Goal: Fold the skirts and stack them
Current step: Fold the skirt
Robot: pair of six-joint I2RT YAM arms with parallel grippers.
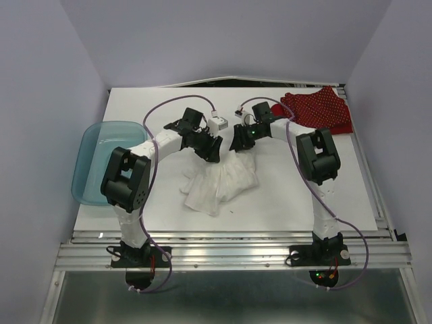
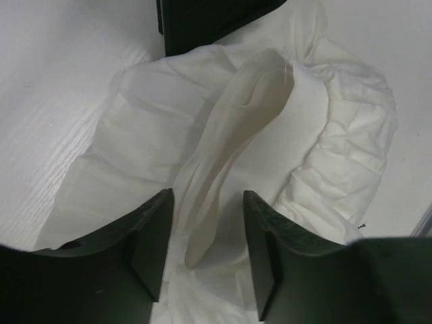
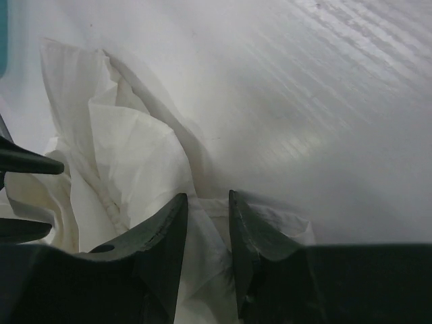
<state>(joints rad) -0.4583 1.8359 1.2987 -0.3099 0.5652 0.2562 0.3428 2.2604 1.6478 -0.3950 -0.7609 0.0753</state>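
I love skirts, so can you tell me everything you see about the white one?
The white skirt is soft, wrinkly cloth with a gathered, puckered band. It lies crumpled in a heap in the middle of the white table, not folded yet. One raised fold stands between the left jaws, which are apart. The right jaws sit close together at its edge; whether they pinch it is unclear.

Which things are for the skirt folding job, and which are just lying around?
For the job: white skirt; red dotted skirt.
Just lying about: teal tub.
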